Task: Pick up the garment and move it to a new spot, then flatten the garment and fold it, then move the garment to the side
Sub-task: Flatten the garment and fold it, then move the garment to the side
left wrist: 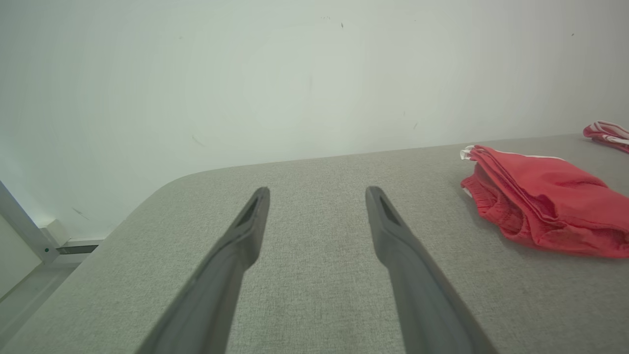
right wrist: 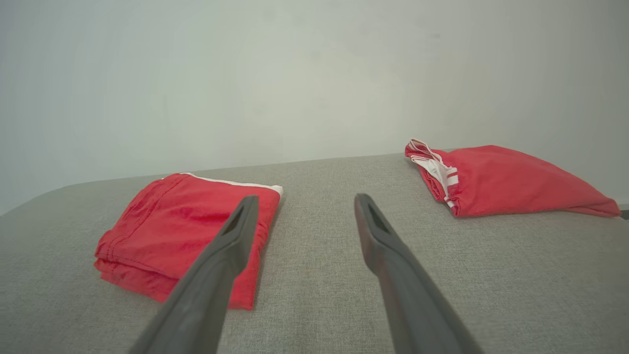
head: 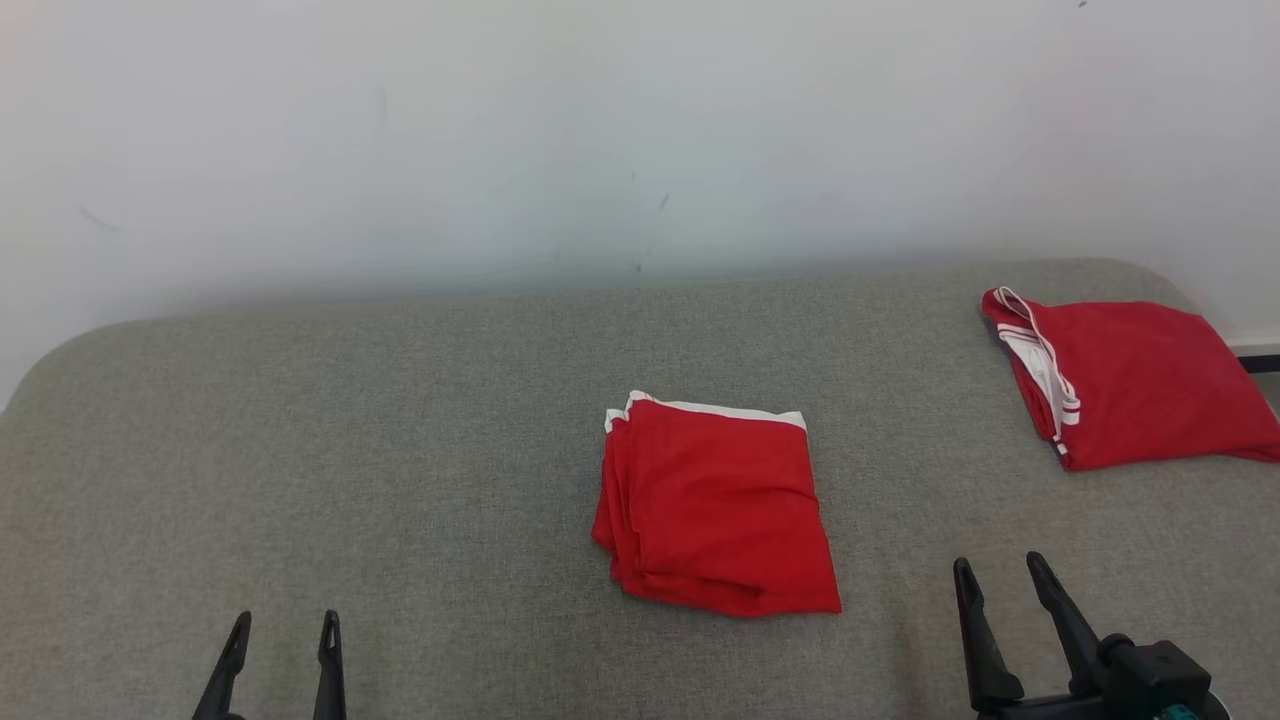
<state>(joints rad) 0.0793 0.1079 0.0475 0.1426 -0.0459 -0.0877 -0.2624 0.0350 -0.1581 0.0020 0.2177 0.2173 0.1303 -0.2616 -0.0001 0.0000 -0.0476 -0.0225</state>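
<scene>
A red garment (head: 718, 505) with a white edge lies folded into a neat square at the middle of the grey padded surface (head: 400, 450). It also shows at the right of the left wrist view, garment (left wrist: 545, 201), and at the left of the right wrist view, garment (right wrist: 182, 231). My left gripper (head: 283, 628) stands open at the lower left, well apart from it, with nothing between its fingers (left wrist: 245, 231). My right gripper (head: 1000, 575) is open at the lower right, a short way right of the garment, fingers (right wrist: 373, 231) empty.
A second red garment with white stripes (head: 1130, 385) lies loosely folded at the far right of the surface, near its rounded corner; it appears again as the striped garment (right wrist: 496, 179). A pale wall (head: 600, 130) rises directly behind the surface. A floor strip and white frame (left wrist: 29, 236) sit past the left edge.
</scene>
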